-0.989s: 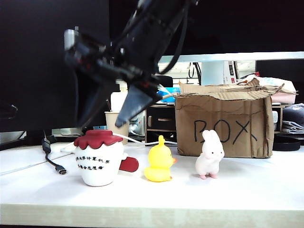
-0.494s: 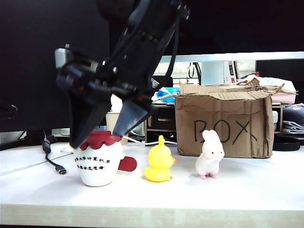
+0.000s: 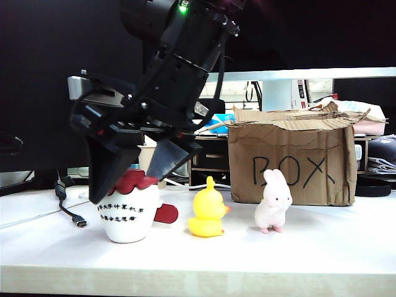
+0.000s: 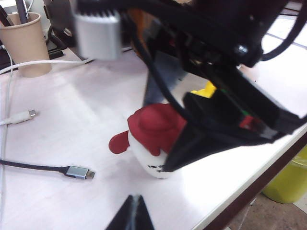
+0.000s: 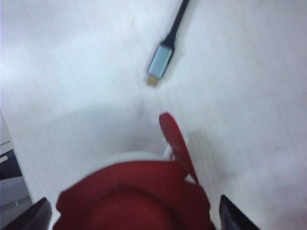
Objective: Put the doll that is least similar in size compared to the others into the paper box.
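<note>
Toward the left end of the white tabletop [image 3: 322, 247], in the exterior view, stands the large white jar-shaped plush doll [image 3: 128, 210] with its wavy dark-red lid, black characters and red side tag. The right gripper [image 3: 133, 179] hangs over it, its two black fingers spread wide, one at each side of the lid, pinching nothing yet. Near the middle of the tabletop sit a small yellow duck toy [image 3: 208, 216] and a small white-pink rabbit toy [image 3: 273, 202], and just behind the rabbit, toward the back edge on the right, is the brown torn-edged cardboard paper box [image 3: 291, 162] marked "BOX".

From the left wrist view, the doll [image 4: 153, 139] stands close to the front edge of the tabletop, under the right arm's dark fingers. A black sliver at the frame's edge is all that shows of the left gripper [image 4: 132, 213], and it is closed. A beige paper cup [image 4: 25, 43] stands at the back edge, and a grey-tipped black cable [image 4: 72, 170] lies beside the doll.

Looking down from the right wrist view, the doll's red lid [image 5: 136, 196] lies between the two fingertips [image 5: 33, 215] (blurred, but clearly apart). The step, I judge, is the grasp: sink lower so the pads meet the white body below the lid, stay centred, and keep off the side tag before closing.
</note>
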